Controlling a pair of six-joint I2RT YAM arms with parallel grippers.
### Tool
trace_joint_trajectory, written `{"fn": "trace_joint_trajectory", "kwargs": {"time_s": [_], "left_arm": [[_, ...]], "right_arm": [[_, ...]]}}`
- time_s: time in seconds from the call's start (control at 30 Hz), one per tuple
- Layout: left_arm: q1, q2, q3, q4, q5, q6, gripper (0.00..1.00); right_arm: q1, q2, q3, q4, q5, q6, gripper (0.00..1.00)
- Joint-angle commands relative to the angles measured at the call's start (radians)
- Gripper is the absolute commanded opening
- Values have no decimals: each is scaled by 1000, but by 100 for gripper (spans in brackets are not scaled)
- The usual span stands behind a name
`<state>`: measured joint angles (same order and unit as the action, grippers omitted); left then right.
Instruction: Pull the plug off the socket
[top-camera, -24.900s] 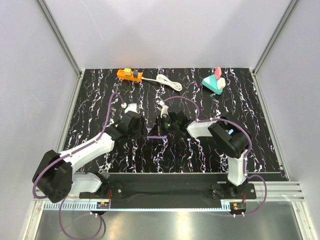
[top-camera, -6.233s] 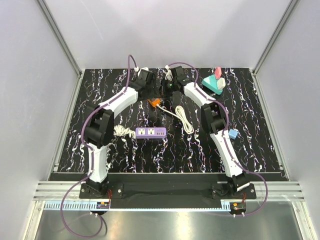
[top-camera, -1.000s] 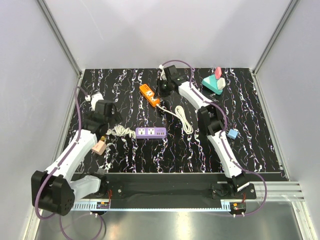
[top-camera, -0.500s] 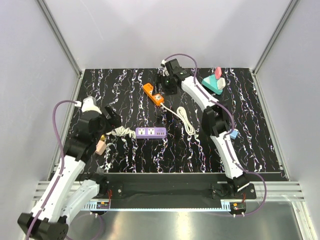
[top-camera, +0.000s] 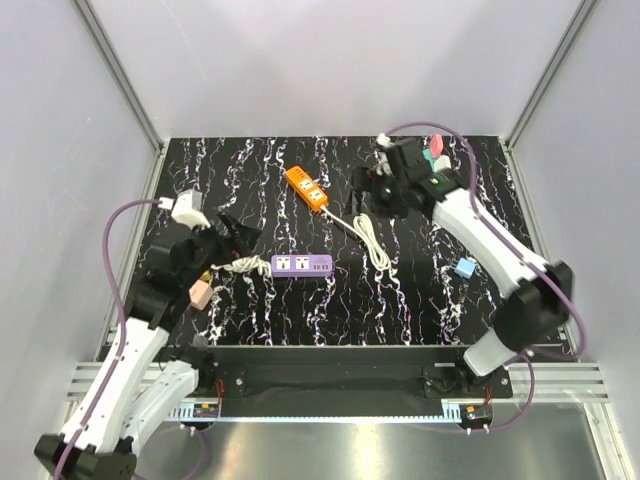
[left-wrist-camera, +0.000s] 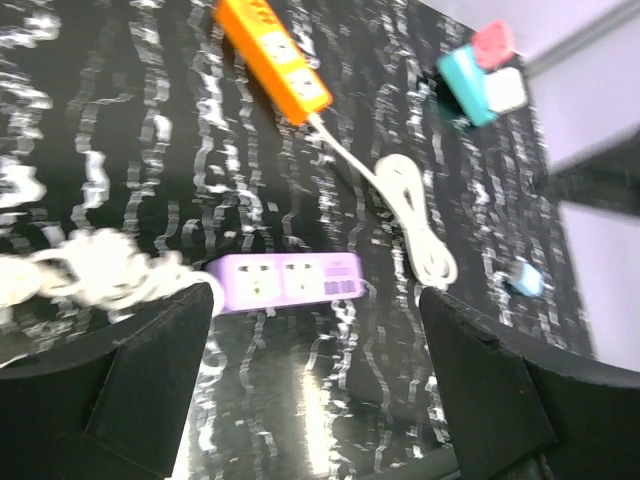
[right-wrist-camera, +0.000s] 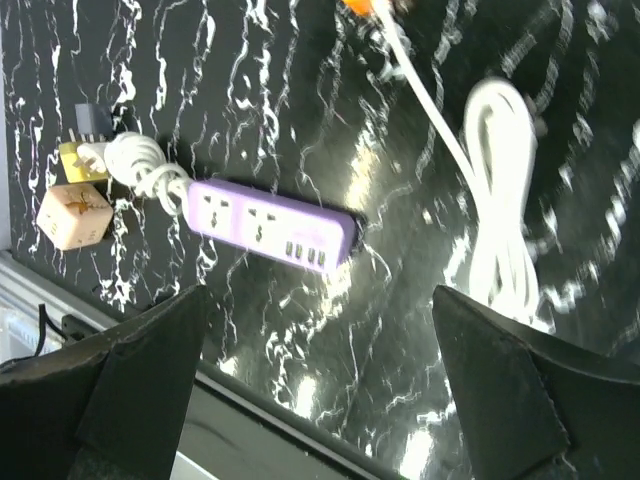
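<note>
Both pincers are spread wide, nothing in either. The left gripper (top-camera: 236, 234) hovers by the bunched white cord (top-camera: 238, 263) of the purple plastic power strip (top-camera: 301, 264), mid-table. The right gripper (top-camera: 368, 190) hangs near the back, just right of the orange plastic power strip (top-camera: 307, 189), whose looped white cable (top-camera: 374, 240) trails toward the front. A small yellow plug (right-wrist-camera: 78, 156) lies beside a beige cube (right-wrist-camera: 72, 216), off the purple strip's left end.
</note>
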<state>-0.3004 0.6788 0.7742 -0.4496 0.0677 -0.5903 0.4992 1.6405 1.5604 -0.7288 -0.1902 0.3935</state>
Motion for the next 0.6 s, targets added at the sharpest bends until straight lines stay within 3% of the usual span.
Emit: {"fn": "trace_joint_trajectory", "kwargs": {"time_s": [0.0, 0.13, 0.3, 0.47, 0.57], "left_arm": [[-14, 70, -23, 213, 147, -64, 88], [-101, 185, 2, 317, 149, -92, 88], [-247, 369, 68, 440, 136, -106, 88], [-315, 571, 154, 584, 153, -140, 88], [-342, 704, 253, 672, 161, -151, 89]], "right_arm": [[-4, -173, -161, 25, 112, 60, 100], [-17, -341, -317, -39, 254, 128, 100], [-86, -530, -372, -109, 311, 173, 99], [-195, -496, -278, -293, 530, 140, 100], [-227, -435, -226, -371, 578, 90, 100]]}}
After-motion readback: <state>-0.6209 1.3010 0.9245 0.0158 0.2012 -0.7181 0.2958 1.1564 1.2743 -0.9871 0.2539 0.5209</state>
